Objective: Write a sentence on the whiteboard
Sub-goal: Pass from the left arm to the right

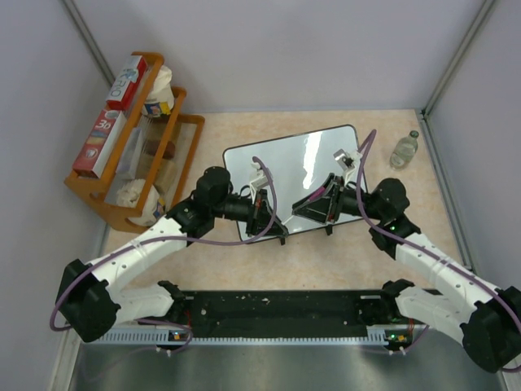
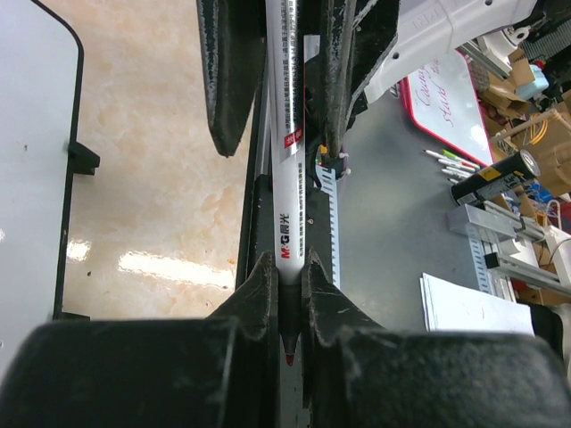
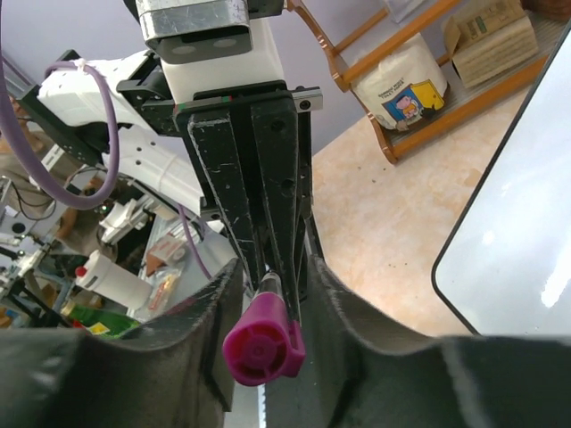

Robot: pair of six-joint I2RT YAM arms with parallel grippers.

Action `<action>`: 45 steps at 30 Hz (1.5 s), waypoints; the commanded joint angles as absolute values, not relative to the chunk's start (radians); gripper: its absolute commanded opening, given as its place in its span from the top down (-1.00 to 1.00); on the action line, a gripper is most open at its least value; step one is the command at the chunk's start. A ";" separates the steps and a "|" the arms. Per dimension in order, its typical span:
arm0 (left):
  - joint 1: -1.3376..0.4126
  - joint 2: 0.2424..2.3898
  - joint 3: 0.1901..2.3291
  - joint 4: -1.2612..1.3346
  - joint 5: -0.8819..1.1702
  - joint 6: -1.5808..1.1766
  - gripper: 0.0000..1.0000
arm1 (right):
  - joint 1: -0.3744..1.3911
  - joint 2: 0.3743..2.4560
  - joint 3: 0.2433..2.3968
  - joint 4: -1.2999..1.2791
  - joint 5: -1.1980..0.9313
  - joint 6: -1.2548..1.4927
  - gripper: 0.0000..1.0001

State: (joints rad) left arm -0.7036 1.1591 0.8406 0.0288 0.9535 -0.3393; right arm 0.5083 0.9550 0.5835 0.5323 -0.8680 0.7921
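- While clamping the marker (image 2: 284, 178) by its white barrel, hold the left gripper (image 2: 287, 276) fully shut and motionless, to serve as the anchor for uncapping.
- Opposite, the right gripper (image 3: 272, 276), facing the left one head-on, drawn in narrow on either side of the pink cap (image 3: 260, 349); cannot tell whether biting or just short of contact.
- Judged step: pulling off the cap, ahead of any writing.
- Finish closing squarely on the cap's flanks, not its end, before tugging.
- Pull straight back along the barrel's line. Avoid twisting or lifting, as likely to lever the marker askew in the left grip.
- Position of the whiteboard (image 1: 301, 163): flat at mid-table, with its near part under both grippers and small black feet along the near edge. Seemingly blank, with no sentence visible on it.
- Once uncapped, carry the cap aside rather than across the glossy face.
- At far left a wooden rack (image 1: 134, 147), at far right a small bottle (image 1: 404, 150): both well apart from the work, judged no hindrance.
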 commanded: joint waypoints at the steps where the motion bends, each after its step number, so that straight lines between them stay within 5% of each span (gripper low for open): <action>1: -0.707 1.160 0.885 0.049 0.977 -0.319 1.00 | 0.517 0.969 0.600 0.609 -0.900 0.815 0.41; 14: -0.709 1.167 0.885 0.031 0.983 -0.307 1.00 | 0.515 0.968 0.594 0.575 -0.930 0.804 0.61; 20: -0.709 1.158 0.884 0.008 0.977 -0.293 1.00 | 0.517 0.965 0.598 0.554 -0.942 0.792 1.00; 32: -0.707 1.141 0.899 -0.087 0.956 -0.230 1.00 | 0.517 0.897 0.606 0.362 -0.885 0.703 1.00; 36: -0.709 1.132 0.902 -0.115 0.934 -0.224 0.04 | 0.517 0.885 0.612 0.318 -0.848 0.692 1.00; 40: -0.707 1.109 0.887 -0.080 0.925 -0.244 -0.21 | 0.517 0.870 0.623 0.236 -0.755 0.661 1.00; 45: -0.706 1.126 0.890 -0.081 0.899 -0.268 -0.25 | 0.515 0.816 0.629 0.088 -0.592 0.603 1.00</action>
